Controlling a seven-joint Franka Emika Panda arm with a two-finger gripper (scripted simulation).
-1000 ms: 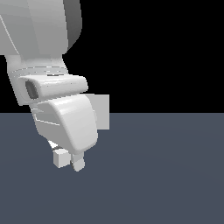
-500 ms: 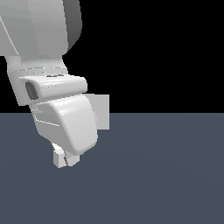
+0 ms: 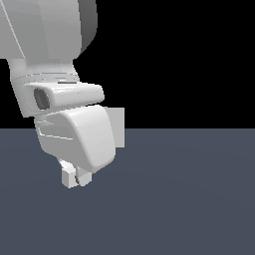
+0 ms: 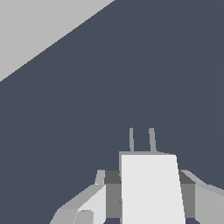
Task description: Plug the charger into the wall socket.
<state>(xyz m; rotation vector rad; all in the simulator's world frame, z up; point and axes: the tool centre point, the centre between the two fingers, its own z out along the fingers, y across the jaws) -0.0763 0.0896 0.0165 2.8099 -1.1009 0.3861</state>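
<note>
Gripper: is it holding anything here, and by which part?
Yes. The gripper holds the charger by the two sides of its body, a finger against each side, with the two prongs sticking out free beyond the fingers.

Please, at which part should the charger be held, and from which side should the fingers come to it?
Hold the charger by its two flat side faces, at the block's rear half. The fingers should come from behind, opposite the prongs, one on each side, as they sit now. That probably keeps the prongs free and pointing ahead for the wall socket.
</note>
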